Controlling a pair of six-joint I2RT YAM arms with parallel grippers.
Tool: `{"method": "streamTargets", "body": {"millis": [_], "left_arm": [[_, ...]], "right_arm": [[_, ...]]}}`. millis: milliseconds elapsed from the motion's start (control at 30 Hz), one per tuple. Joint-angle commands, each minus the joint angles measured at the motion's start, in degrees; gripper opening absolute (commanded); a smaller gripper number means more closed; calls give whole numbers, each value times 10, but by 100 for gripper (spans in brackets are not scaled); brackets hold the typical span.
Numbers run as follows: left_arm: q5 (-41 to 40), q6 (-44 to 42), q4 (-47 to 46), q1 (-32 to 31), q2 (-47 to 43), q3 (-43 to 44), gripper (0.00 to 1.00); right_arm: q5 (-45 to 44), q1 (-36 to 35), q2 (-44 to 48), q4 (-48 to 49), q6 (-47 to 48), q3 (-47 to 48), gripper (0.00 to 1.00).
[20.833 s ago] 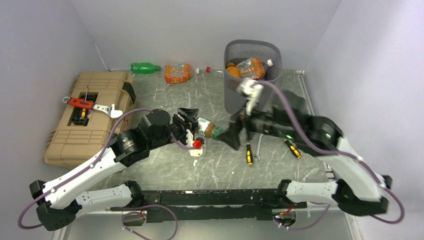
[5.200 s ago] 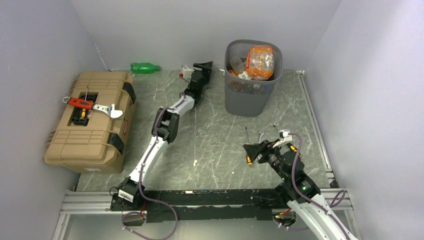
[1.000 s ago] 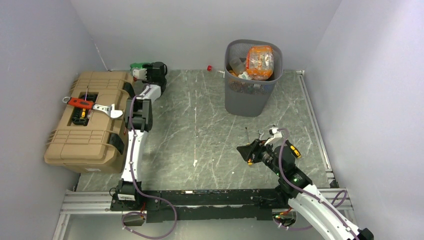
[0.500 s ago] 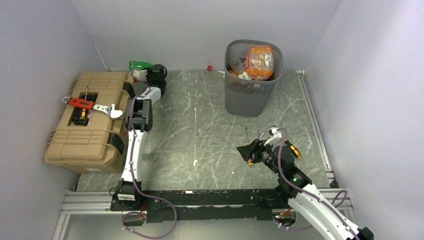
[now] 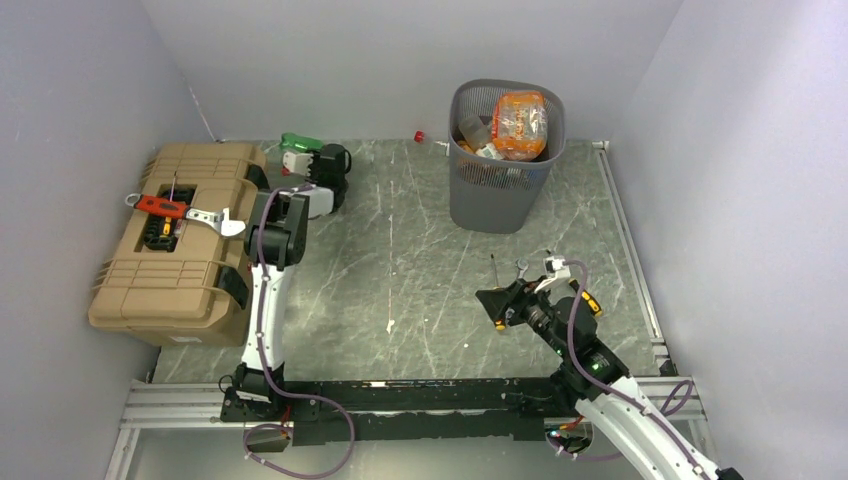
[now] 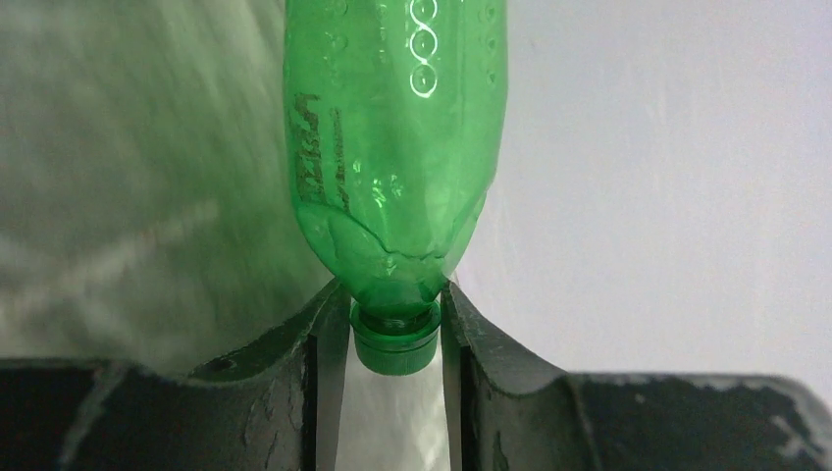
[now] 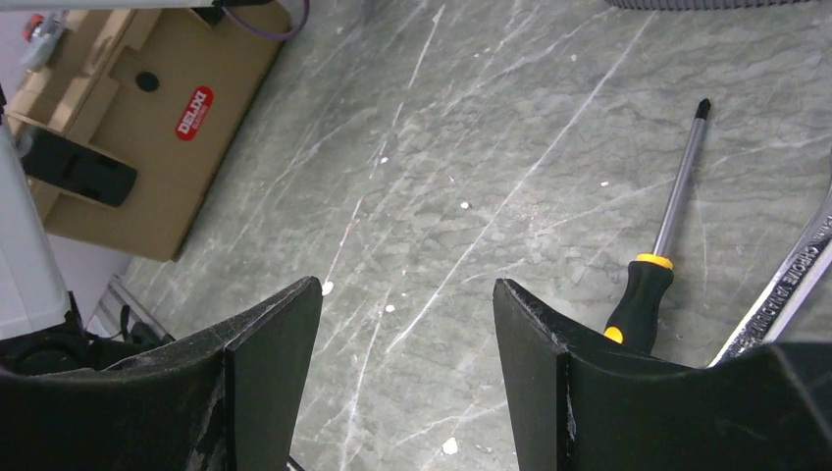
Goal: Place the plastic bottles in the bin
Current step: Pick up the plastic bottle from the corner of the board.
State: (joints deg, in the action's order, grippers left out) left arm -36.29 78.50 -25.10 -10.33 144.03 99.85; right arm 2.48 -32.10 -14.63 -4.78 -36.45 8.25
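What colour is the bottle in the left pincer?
The bottle is green, cap included; the left wrist view shows it best.

Tabletop (image 5: 400,250) open between toolbox (image 5: 170,240) and bin (image 5: 500,190); screwdriver (image 7: 657,245), wrench (image 7: 785,285) beside right hand (image 7: 407,289).

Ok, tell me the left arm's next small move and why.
Probably carry it right, toward the bin: the left jaws are shut on the green bottle at its neck, and the bin stands well off to the right.
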Motion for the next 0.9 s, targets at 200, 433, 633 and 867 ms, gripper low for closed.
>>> {"method": "streamTargets", "body": {"millis": [200, 433, 633, 867], "left_arm": [[7, -27, -93, -103, -254, -242, 0], [81, -104, -21, -180, -459, -354, 0], [110, -237, 145, -272, -643, -393, 0], [283, -410, 304, -322, -809, -409, 0]], "right_arm": [[13, -2, 54, -53, -14, 54, 69], [70, -2, 31, -98, 41, 157, 71], [128, -2, -24, -100, 37, 272, 76], [208, -2, -157, -63, 23, 399, 82]]}}
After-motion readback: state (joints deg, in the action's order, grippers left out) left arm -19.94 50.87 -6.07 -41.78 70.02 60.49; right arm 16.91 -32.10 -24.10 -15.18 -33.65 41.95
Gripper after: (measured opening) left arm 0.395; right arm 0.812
